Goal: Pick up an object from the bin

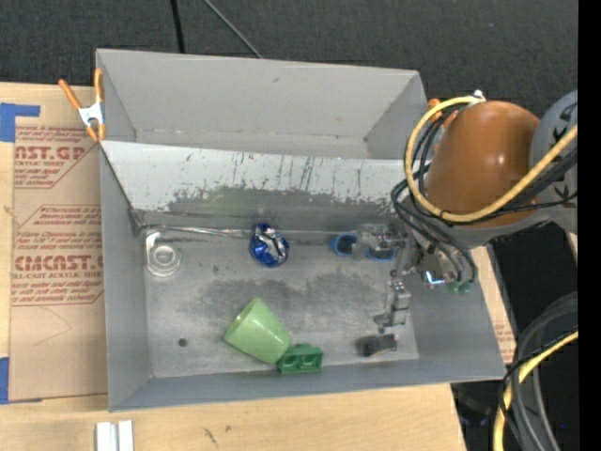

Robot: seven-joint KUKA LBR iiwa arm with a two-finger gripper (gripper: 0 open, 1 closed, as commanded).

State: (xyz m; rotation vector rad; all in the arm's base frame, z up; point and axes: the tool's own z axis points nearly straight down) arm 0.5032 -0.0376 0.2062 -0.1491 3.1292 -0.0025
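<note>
My gripper hangs low over the bin's right front part, a thin metal piece reaching down toward the floor. Just below its tip lies a small dark thing; whether they touch I cannot tell. A small blue thing lies behind the gripper near the back wall. To the gripper's left, by the front wall, a green toy brick rests against a light green cup lying on its side.
A crumpled blue ball sits at the middle back. A clear ring lies at the far left. The arm's orange dome and cables hang over the bin's right rim.
</note>
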